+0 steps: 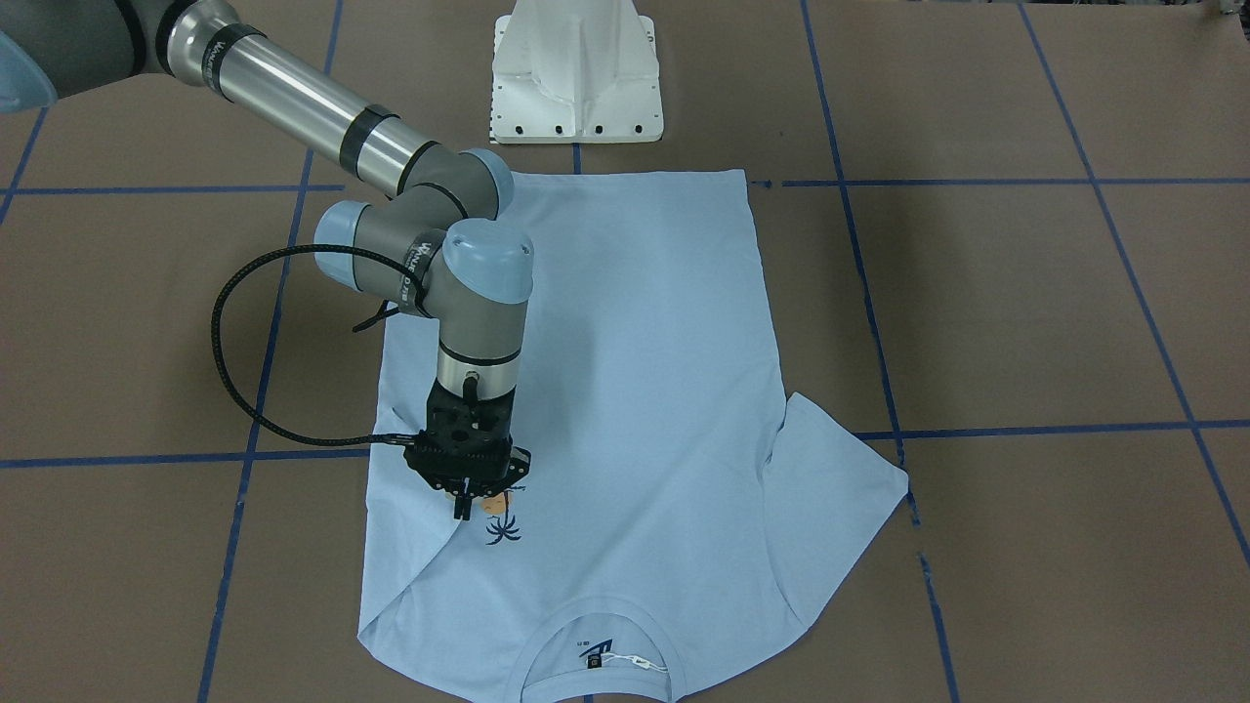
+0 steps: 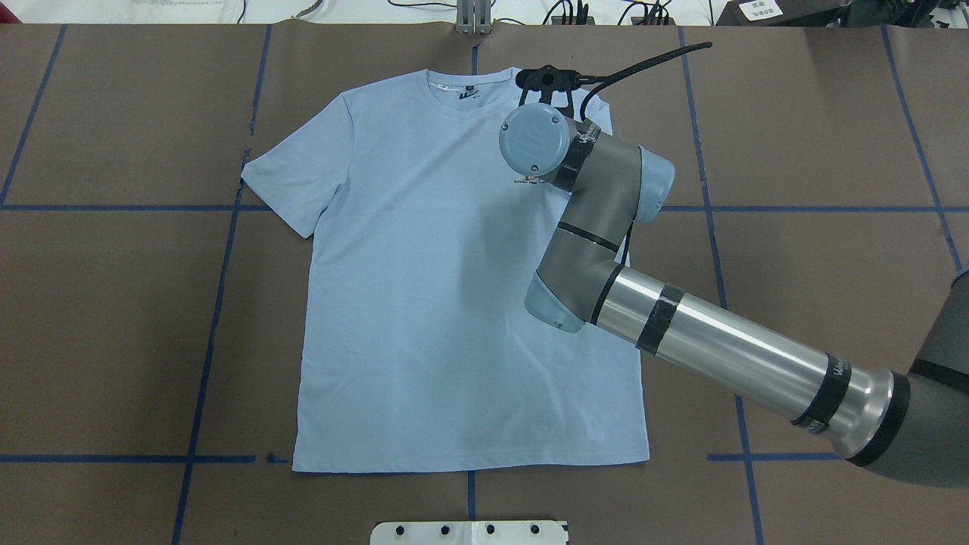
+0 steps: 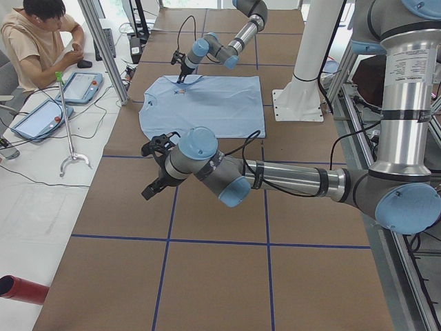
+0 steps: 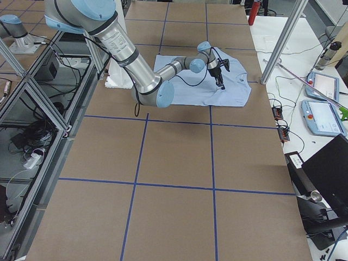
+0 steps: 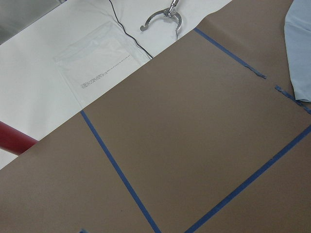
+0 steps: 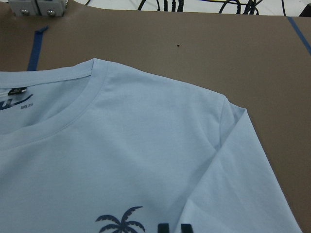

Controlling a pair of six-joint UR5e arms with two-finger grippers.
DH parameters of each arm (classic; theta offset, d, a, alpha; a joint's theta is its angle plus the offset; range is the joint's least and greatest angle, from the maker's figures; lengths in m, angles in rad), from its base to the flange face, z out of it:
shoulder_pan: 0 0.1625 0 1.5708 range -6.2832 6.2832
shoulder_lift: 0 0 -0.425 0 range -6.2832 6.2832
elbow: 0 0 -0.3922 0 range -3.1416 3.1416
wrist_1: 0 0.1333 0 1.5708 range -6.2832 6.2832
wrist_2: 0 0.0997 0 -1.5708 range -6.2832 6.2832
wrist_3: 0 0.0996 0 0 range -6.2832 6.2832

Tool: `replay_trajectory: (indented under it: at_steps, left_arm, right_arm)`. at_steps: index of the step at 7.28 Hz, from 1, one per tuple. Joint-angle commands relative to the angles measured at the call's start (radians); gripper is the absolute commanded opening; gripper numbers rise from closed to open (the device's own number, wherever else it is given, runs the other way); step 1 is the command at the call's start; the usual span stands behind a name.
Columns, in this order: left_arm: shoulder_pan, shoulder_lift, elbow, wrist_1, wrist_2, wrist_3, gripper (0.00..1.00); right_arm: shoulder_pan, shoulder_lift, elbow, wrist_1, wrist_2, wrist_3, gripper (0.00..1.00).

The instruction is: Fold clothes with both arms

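Blue T-shirt (flat) under right claw

T-shirt: uniform light blue, no pattern across the body. Chest print: dark-blue palm with an orange patch. Neck label: dark, with a white tag beside it. Table cover: flat brown, gridded with blue tape lines. My right arm: silver tube, grey joints, light blue caps, black bands. My right gripper and its cable: black. Pedestal: white.
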Motion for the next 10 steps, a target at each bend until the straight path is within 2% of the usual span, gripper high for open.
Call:
replay_trajectory:
  at_steps: [1, 2, 3, 4, 6, 7, 8, 9, 10]
  left_arm:
    - [0.0, 0.0, 0.001, 0.0, 0.0, 0.0, 1.0]
    - [0.0, -0.003, 0.002, -0.011, 0.0, 0.0, 1.0]
    - [0.0, -0.009, 0.013, -0.04, 0.002, -0.011, 1.0]
    - [0.014, -0.037, 0.028, -0.079, 0.003, -0.091, 1.0]
    - [0.177, -0.105, 0.043, -0.162, 0.011, -0.362, 1.0]
    - [0.279, -0.2, 0.095, -0.166, 0.015, -0.467, 1.0]
    - [0.351, -0.278, 0.155, -0.169, 0.123, -0.571, 1.0]
    - [0.417, -0.311, 0.183, -0.173, 0.25, -0.704, 1.0]
    - [0.471, -0.352, 0.224, -0.176, 0.276, -0.769, 1.0]
  right_arm:
    - [-0.018, 0.01, -0.002, 0.001, -0.018, 0.005, 1.0]
    - [-0.011, 0.036, -0.002, -0.001, -0.013, 0.034, 1.0]
    - [0.026, 0.048, 0.001, -0.004, 0.06, 0.02, 1.0]
    - [0.084, 0.047, 0.008, -0.015, 0.199, -0.007, 1.0]
    - [0.216, 0.042, 0.027, -0.044, 0.369, -0.148, 1.0]
    - [0.288, 0.023, 0.076, -0.1, 0.457, -0.252, 1.0]
    - [0.357, -0.034, 0.147, -0.136, 0.538, -0.368, 1.0]
    - [0.423, -0.11, 0.211, -0.133, 0.607, -0.485, 1.0]
    - [0.505, -0.166, 0.248, -0.134, 0.685, -0.557, 1.0]
